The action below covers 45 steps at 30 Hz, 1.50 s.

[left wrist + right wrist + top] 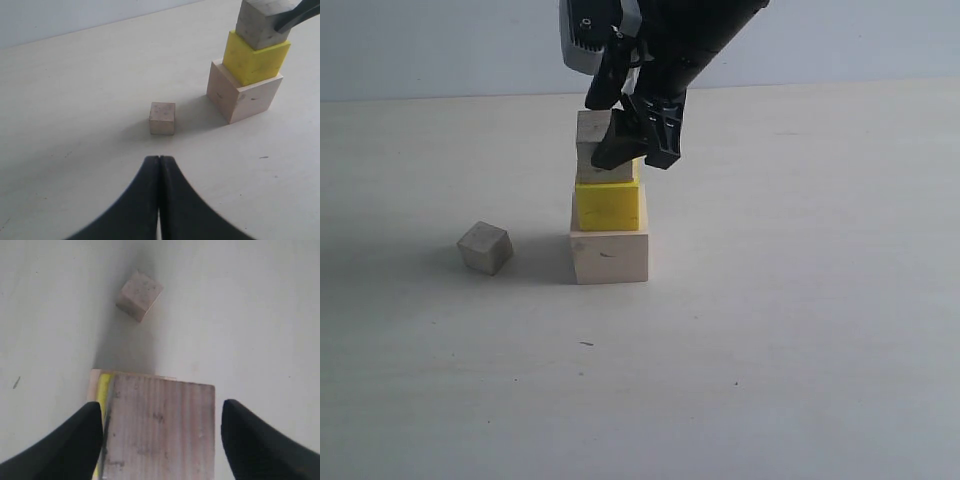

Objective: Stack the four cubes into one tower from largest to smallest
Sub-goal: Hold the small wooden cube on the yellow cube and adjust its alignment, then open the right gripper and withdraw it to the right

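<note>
A three-cube tower stands on the table: the large pale wood cube [609, 257] as base, the yellow cube [608, 206] on it, and a small wood cube [592, 140] on top. My right gripper [632, 160] hangs over the tower, open, with its jaws on either side of the top cube [160, 430]; a gap shows on one side. The smallest wood cube [485, 248] lies alone on the table to the tower's left. My left gripper [159, 159] is shut and empty, high over the table and well away from that cube [162, 118].
The pale table [800, 330] stretches out all round the tower, with a light wall [440, 45] behind its far edge. The right arm's black body [690, 40] comes down from above the tower.
</note>
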Each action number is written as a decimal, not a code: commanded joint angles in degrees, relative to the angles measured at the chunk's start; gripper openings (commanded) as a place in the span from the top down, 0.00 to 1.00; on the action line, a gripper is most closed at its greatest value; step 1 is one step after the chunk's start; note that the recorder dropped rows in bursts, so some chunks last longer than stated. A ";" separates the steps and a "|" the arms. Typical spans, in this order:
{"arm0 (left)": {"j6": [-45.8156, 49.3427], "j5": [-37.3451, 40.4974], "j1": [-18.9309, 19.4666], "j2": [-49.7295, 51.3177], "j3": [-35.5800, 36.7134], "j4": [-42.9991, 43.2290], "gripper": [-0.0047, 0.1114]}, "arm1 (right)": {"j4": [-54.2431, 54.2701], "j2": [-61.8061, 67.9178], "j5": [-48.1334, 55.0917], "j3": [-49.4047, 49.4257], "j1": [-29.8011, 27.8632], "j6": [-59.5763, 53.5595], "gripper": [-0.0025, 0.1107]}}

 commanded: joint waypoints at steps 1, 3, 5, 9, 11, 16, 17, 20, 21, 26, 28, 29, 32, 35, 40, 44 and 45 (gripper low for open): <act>-0.19 -0.59 0.14 -0.33 0.28 0.10 0.96 | -0.88 0.01 -0.34 0.01 -0.12 0.63 0.41; -0.19 -0.59 0.14 -0.33 0.28 0.10 0.96 | -0.88 0.01 -0.34 0.01 -0.12 0.63 0.41; -0.19 -0.59 0.14 -0.33 0.28 0.10 0.96 | -0.88 0.01 -0.34 0.01 -0.12 0.63 0.41; -0.19 -0.59 0.14 -0.33 0.28 0.10 0.96 | 0.26 0.01 -0.34 0.01 -0.12 1.04 0.41; -0.19 -0.59 0.14 -0.33 0.28 0.10 0.96 | 0.98 -0.10 -0.34 0.01 -0.12 1.04 0.41; -0.19 -0.59 0.14 -0.33 0.28 0.10 0.96 | 1.89 -0.31 -0.34 0.01 -0.12 1.04 0.41; -0.19 -0.59 0.14 -0.33 0.28 0.10 0.96 | 1.90 -0.31 -0.34 0.01 -0.12 1.15 0.41; -0.19 -0.59 0.14 -0.33 0.28 0.10 0.96 | 1.90 -0.31 -1.21 0.01 -0.12 2.55 0.41; -0.19 -0.59 0.14 -0.33 0.28 0.10 0.96 | 1.90 -0.31 -1.36 0.01 -0.12 2.68 0.41; -0.19 -0.59 0.14 -0.33 0.28 0.10 0.96 | 1.90 -0.31 -2.50 0.01 -0.12 4.09 0.41; -0.19 -0.59 0.14 -0.33 0.28 0.10 0.96 | 1.90 -0.31 -2.78 0.01 -0.12 4.09 0.41; -0.19 -0.59 0.14 -0.33 0.28 0.10 0.96 | 1.90 -0.31 -2.77 0.01 -0.12 4.09 0.41; -0.19 -0.59 0.14 -0.33 0.28 0.10 0.96 | 1.90 -0.31 -2.77 0.01 -0.12 5.06 0.41; -0.19 -0.59 0.14 -0.33 0.28 0.10 0.96 | 1.90 -0.31 -2.77 0.01 -0.12 5.06 0.41; -0.19 -0.59 0.14 -0.33 0.28 0.10 0.96 | 1.90 -0.42 -1.56 0.01 -0.12 4.93 0.41; -0.19 -0.59 0.14 -0.33 0.28 0.10 0.96 | 1.90 -0.76 -1.03 0.01 -0.12 4.93 0.41; -0.19 -0.59 0.14 -0.33 0.28 0.10 0.96 | 1.90 -1.00 -1.03 0.01 -0.12 4.93 0.41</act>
